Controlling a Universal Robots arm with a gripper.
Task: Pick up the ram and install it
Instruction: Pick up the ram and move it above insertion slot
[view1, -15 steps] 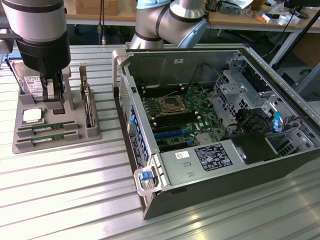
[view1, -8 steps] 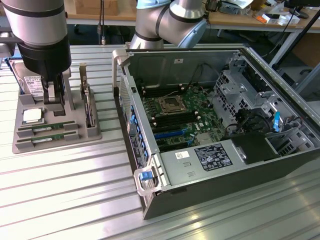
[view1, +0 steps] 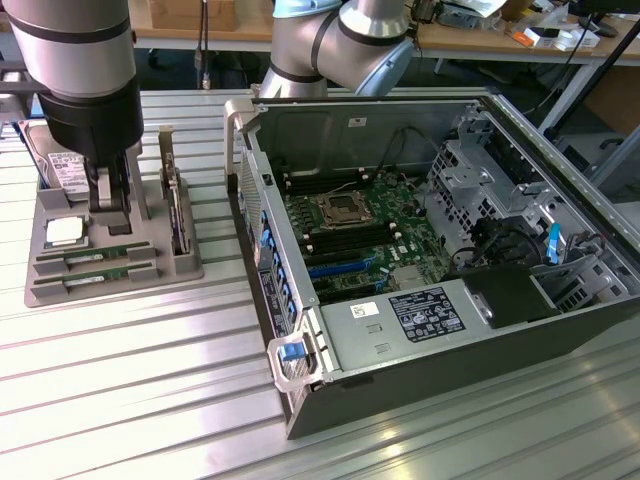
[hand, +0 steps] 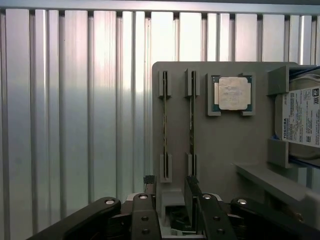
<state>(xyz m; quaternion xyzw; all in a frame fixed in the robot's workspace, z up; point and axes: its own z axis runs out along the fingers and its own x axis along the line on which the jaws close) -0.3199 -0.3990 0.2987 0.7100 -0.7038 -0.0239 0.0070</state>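
From the exterior view I see the arm (view1: 75, 60) standing over the grey tray (view1: 150, 268) at that view's left, on the ribbed metal surface (view1: 150, 380). The fingers (hand: 145, 217) are spread apart and pinch nothing.

The ram sits in the tray as two green sticks standing on edge in parallel slots. The first ram stick (view1: 95, 254) (hand: 191, 125) lies nearer the processor chip (view1: 62, 232) (hand: 234, 93). The second ram stick (view1: 93, 276) (hand: 165, 130) lies just beside it, toward the tray's outer edge. Through the wrist camera I see both sticks edge-on, as thin dark lines, so I cannot make out their chips or labels.

The fingertips overlap the near ends of the slots in the wrist view, but they are well above the sticks. I cannot tell which stick they are lined up on.

The arm's bulk hides the middle of the tray in the exterior view and covers part of the hard drive (view1: 62, 165) (hand: 302, 117). The wrist view's edge also cuts that drive off. An upright card (view1: 178, 215) stands on the tray's side toward the open computer case (view1: 520, 330). The case lies at the exterior view's right with the motherboard (view1: 350, 225) exposed. Its memory slots are too small for me to tell what they hold.
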